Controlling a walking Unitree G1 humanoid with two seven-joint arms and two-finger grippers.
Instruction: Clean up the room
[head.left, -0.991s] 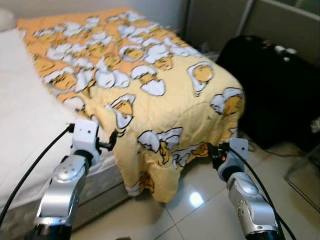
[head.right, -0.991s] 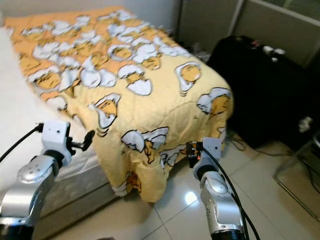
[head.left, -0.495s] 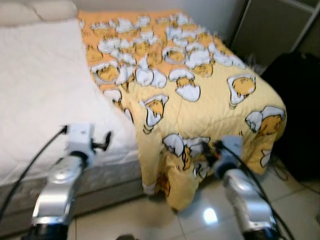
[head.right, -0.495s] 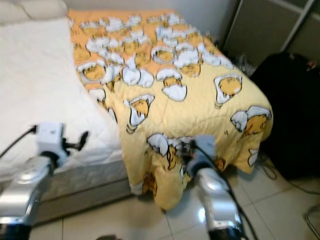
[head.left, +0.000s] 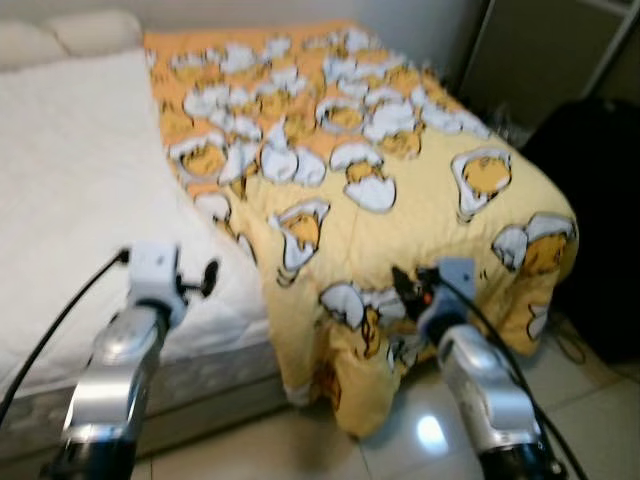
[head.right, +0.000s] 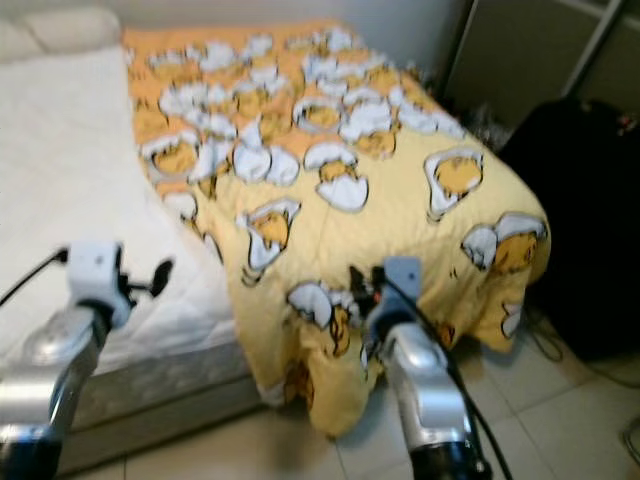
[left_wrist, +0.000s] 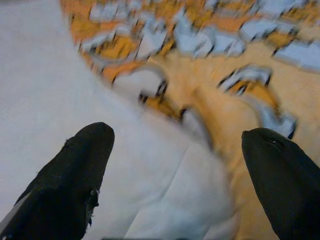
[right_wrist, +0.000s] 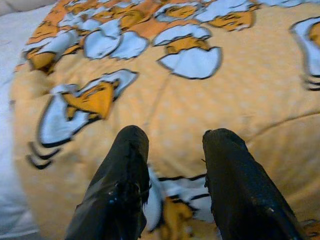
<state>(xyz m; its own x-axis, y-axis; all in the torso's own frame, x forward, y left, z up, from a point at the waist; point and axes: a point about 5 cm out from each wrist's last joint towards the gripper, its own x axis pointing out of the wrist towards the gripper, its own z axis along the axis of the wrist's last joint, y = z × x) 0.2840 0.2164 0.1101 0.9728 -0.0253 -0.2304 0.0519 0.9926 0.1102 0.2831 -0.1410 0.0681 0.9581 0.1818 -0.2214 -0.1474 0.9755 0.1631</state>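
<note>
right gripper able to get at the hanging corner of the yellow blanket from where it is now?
Probably yes. The right gripper, fingers parted, points straight at the yellow blanket draped over the bed's corner, with nothing between them. Actual contact can't be judged.

a bedroom in a home: a bed (head.left: 70, 200) with white sheet, a pillow (head.left: 95, 30) at its head, a yellow cartoon-print quilt (head.left: 400, 180) over it, dark luggage (head.left: 600, 180) beside it, glossy tiled floor (head.left: 300, 445) below.

Head stereo downward, wrists near bed (head.left: 90, 200)
</note>
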